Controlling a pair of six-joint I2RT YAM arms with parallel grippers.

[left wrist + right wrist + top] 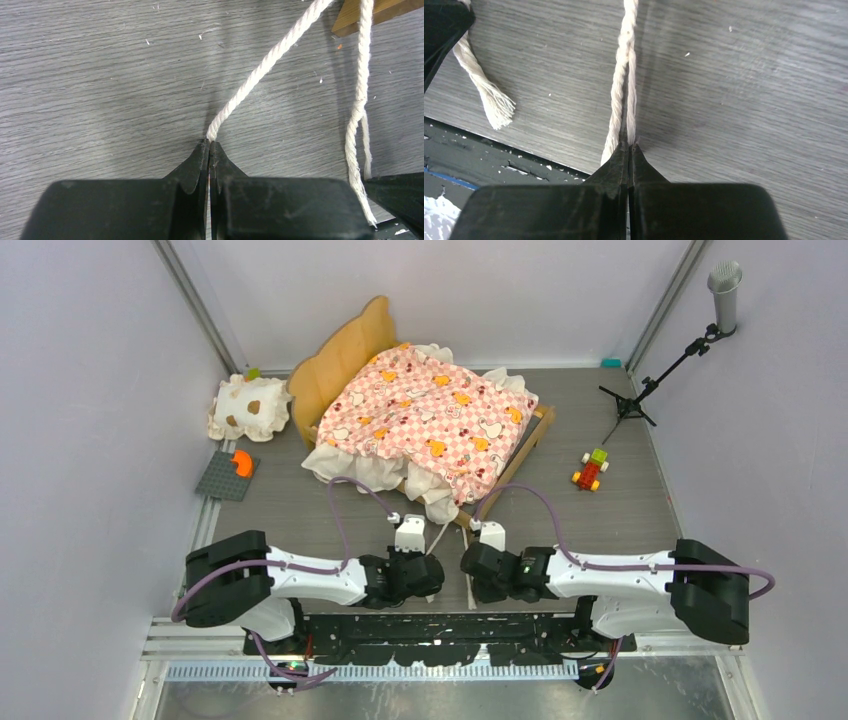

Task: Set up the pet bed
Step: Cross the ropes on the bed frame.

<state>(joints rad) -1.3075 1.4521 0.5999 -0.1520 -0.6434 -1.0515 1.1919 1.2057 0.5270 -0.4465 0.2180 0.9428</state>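
Presently: grey wood-grain surface (620,530), carrying every item. Light-wood pet bed (430,415) with wavy headboard and pink checkered, cream-ruffled mattress, at the far centre, set at an angle, foot end toward the arms. Cream ruffled pillow with brown spots (250,408), just left of the headboard. Grey studded plate (222,480), nearer than the pillow. Left claw (209,145), jaws together, clamped on a white twisted cord (260,75). Right claw (629,147), likewise pinched on a second white cord (624,75), its strands parted.

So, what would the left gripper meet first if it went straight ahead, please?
Probably the pet bed, at its hanging foot-end ruffle; only table lies between, depth being unclear.
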